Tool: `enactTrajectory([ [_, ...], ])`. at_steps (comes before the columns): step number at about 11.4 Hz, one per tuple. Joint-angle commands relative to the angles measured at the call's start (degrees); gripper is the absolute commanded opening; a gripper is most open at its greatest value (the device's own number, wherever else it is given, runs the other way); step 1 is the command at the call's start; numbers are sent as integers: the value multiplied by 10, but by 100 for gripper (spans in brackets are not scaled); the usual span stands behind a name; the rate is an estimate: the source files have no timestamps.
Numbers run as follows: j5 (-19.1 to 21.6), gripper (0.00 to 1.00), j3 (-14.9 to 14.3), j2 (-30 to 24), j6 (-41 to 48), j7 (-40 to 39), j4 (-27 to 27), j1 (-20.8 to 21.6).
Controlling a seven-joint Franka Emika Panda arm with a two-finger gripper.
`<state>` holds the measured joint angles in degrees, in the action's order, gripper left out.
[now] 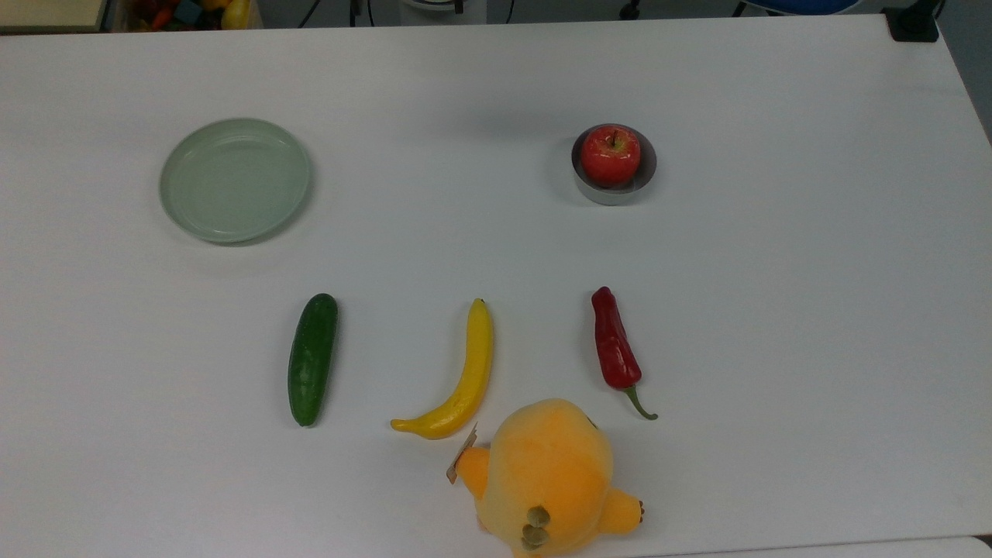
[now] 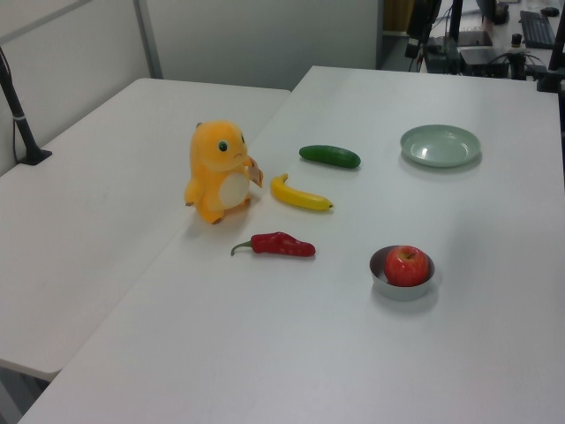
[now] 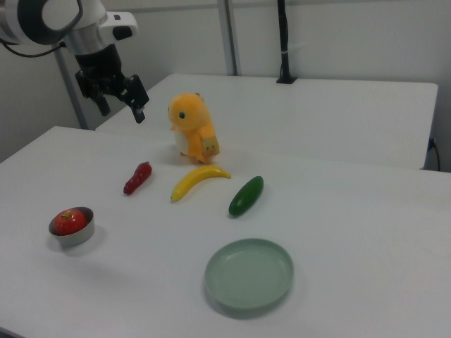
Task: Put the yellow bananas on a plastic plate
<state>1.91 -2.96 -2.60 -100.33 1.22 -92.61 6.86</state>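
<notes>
Right view shows the gripper [image 3: 121,102] hanging in the air at the upper left, above the table [image 3: 366,211] and well apart from everything on it, its two fingers spread with nothing between them. Below it and toward the right view's right lie a red chili pepper [image 3: 137,178], the yellow banana [image 3: 197,180] and a green cucumber [image 3: 246,195], side by side in a row. An orange plush toy [image 3: 193,127] stands just behind the banana. From the top view the banana [image 1: 459,380] curves between cucumber [image 1: 312,358] and pepper [image 1: 615,349], its lower end just beside the toy [image 1: 546,480]. The plastic plate [image 1: 235,179] sits bare, well apart from the banana, toward the top view's upper left. A red apple [image 1: 611,154] rests in a small metal dish [image 1: 614,190] at the upper right
</notes>
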Motion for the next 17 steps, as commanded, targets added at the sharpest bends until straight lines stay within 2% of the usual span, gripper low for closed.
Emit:
enactTrajectory([
  [1,-6,100,6,-2,3,10,3,-2],
  [11,-3,100,9,-4,22,4,2,-4],
  [14,14,100,9,-4,24,4,2,-11],
  [17,15,100,16,1,24,9,2,-10],
])
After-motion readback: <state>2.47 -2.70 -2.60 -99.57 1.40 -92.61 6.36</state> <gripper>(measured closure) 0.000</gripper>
